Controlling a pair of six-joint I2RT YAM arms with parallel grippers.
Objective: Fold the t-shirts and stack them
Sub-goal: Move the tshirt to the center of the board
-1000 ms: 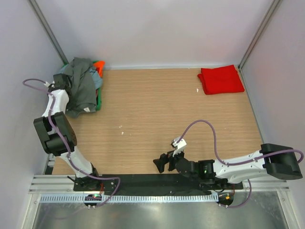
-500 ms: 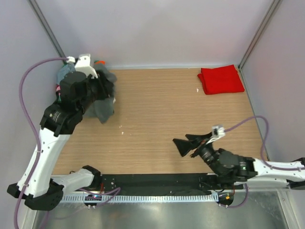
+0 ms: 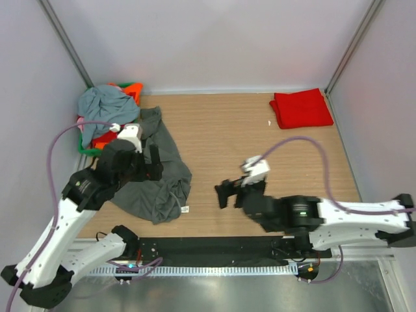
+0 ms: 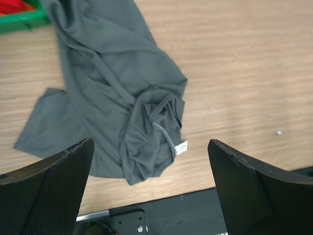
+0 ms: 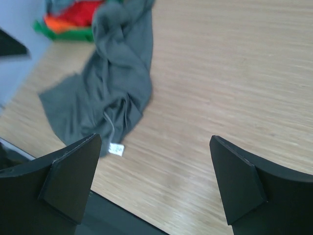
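At the counter's (image 3: 260, 143) 8 o'clock side the grey t-shirt (image 3: 159, 179) lies crumpled, its upper end reaching toward the green basket (image 3: 82, 145) at 10 o'clock. Both wrist views show its white label (image 4: 181, 147) up close. Only the overhead view shows the folded red t-shirt (image 3: 301, 108) at 1 o'clock. The left jaws and the right jaws stand wide apart, gripping nothing.
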